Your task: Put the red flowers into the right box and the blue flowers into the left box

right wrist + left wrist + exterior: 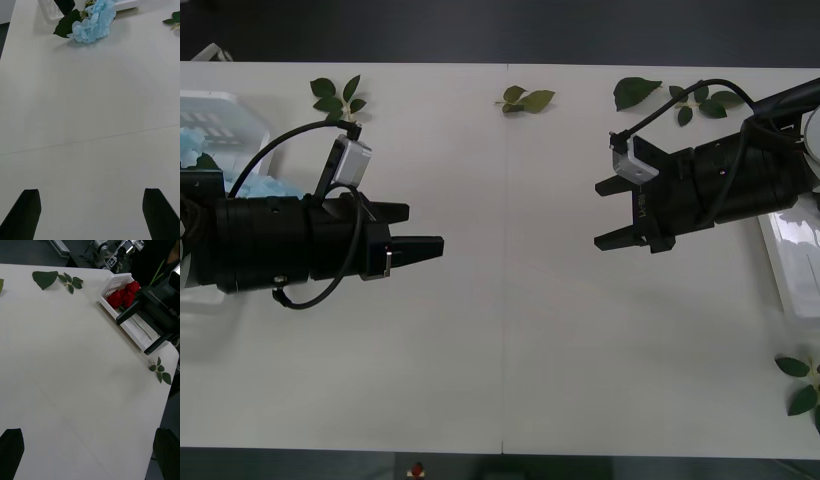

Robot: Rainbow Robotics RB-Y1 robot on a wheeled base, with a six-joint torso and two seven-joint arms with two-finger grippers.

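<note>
The blue flowers (198, 146) lie in the left box (225, 108) at the table's far left. One pale blue cluster (93, 20) hangs over that box's rim (48, 12) onto the table. My left gripper (406, 230) hovers open and holds nothing, just right of that box, pointing to the table's middle. In the left wrist view, the red flowers (122, 296) lie at the far end of the right box (135, 332). My right gripper (610, 213) stands open and holds nothing in front of the right box (792, 255), facing the left one.
Loose green leaf sprigs lie along the table's far edge (338, 97) (525, 98) (636, 92) (702, 101), and another sprig (802, 385) lies at the near right corner. Bare white tabletop (510, 300) stretches between the two grippers.
</note>
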